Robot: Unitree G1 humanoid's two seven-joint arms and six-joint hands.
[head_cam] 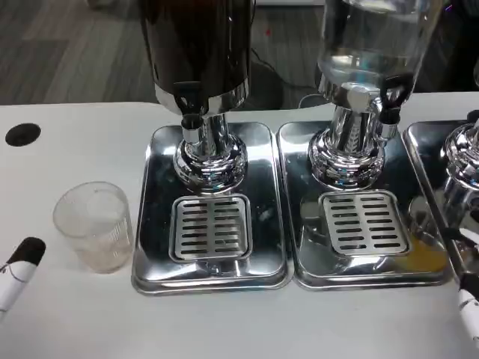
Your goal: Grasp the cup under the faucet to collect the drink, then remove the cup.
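The clear plastic cup [94, 226] stood upright on the white table [224, 321], just left of the left drip tray [153, 224] and not yet under any faucet. It looked empty, though the walls were cloudy. The left hand [19, 273] showed at the lower left edge, near the cup but apart from it; only a white and black tip was in frame, so I could not tell if its fingers were apart or curled. The right hand [470, 303] sat at the lower right edge beside the right drip tray [299, 254]; too little of it showed to tell its finger state either.

Step in hand, as I judged it: reach and grasp the cup with the left hand. To do it well, the hand should come in from the left side, wrap the cup around mid-height, and squeeze gently, since thin plastic probably flexes or slips. It should then slide or lift the cup onto the slotted grate [210, 226] straight below the dark dispenser [198, 52] and its black faucet [188, 101], centred so the drink fell inside. The tray lip was raised, so lifting over it looked safer than dragging.

The clear dispenser [370, 45] stood on the middle tray. A black round hole [22, 134] marked the table at far left.

No brands, labels or readable writing were visible anywhere.
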